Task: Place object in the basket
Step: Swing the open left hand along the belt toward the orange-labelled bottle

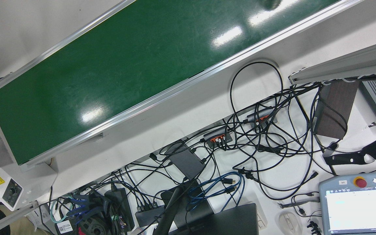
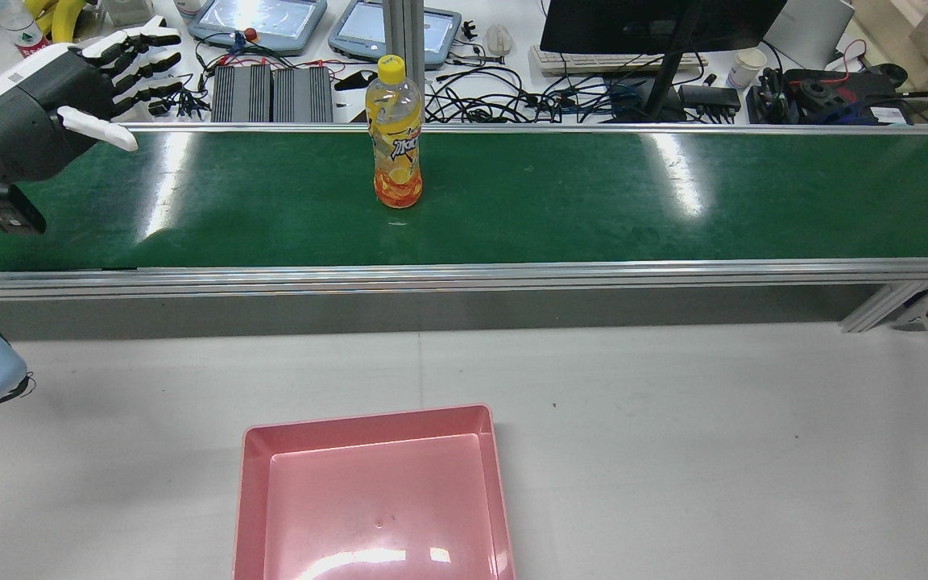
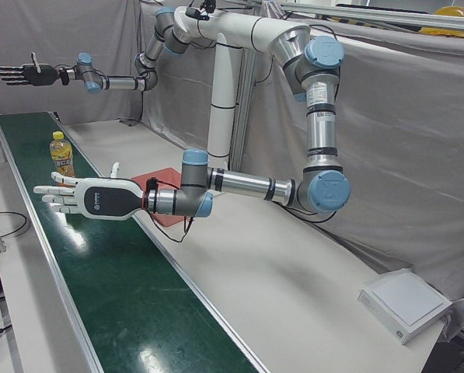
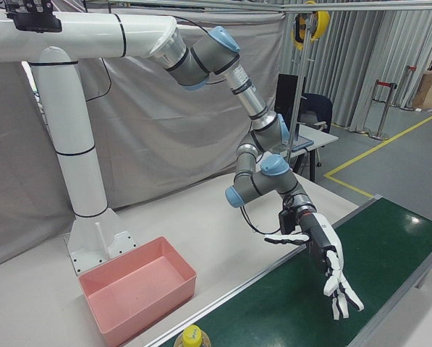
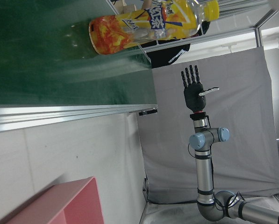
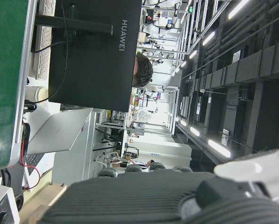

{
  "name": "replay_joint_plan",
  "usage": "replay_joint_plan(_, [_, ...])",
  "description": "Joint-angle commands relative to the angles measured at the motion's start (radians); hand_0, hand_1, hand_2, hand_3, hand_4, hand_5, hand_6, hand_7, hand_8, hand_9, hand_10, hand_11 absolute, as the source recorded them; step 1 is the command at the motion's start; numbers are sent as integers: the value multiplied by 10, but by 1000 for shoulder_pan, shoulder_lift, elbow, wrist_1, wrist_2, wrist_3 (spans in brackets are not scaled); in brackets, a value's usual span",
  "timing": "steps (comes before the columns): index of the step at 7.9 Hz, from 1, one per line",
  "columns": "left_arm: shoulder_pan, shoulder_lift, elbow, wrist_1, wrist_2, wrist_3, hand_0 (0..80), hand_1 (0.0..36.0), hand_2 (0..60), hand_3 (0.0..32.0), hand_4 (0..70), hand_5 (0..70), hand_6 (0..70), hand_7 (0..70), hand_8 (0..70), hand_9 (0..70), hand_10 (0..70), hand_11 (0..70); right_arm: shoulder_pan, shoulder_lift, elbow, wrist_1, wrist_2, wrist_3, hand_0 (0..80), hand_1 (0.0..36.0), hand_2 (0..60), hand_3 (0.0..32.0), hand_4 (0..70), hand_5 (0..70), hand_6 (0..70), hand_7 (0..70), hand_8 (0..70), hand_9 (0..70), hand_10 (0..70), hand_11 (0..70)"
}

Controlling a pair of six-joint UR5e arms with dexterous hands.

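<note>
An orange-drink bottle (image 2: 394, 133) with a yellow cap stands upright on the green conveyor belt (image 2: 593, 193). It also shows in the left-front view (image 3: 61, 154) and the left hand view (image 5: 148, 23). The pink basket (image 2: 254, 499) sits empty on the white table in front of the belt. My left hand (image 2: 69, 80) is open, fingers spread, hovering over the belt's left end, well apart from the bottle; it also shows in the left-front view (image 3: 84, 198) and the right-front view (image 4: 328, 271). My right hand (image 3: 22, 74) is open and raised far beyond the bottle; the left hand view (image 5: 194, 88) also shows it.
Cables, monitors, teach pendants (image 2: 258, 20) and power units (image 2: 271, 93) crowd the desk behind the belt. An aluminium rail (image 2: 464, 278) edges the belt on the table side. The arm pedestal (image 4: 92, 238) stands behind the basket.
</note>
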Motion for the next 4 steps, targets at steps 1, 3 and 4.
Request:
replay_joint_plan(1, [111,-22,5,8,-106,2,537,103,0,66,121,237,10,10,89,90,87,140,0,0,0,0,0,0,0,0,0,0,0,0,0,0,0,0,0,0])
replay_joint_plan(3, [122,-54,10,29,-108,22,534,106,0,54,127,245,18,14,92,94,88,142,0,0,1,0,0,0,0,0,0,0,0,0,0,0,0,0,0,0])
replay_joint_plan(4, [122,-56,10,37,-106,22,539,112,0,48,130,250,22,13,93,94,85,139,0,0,1,0,0,0,0,0,0,0,0,0,0,0,0,0,0,0])
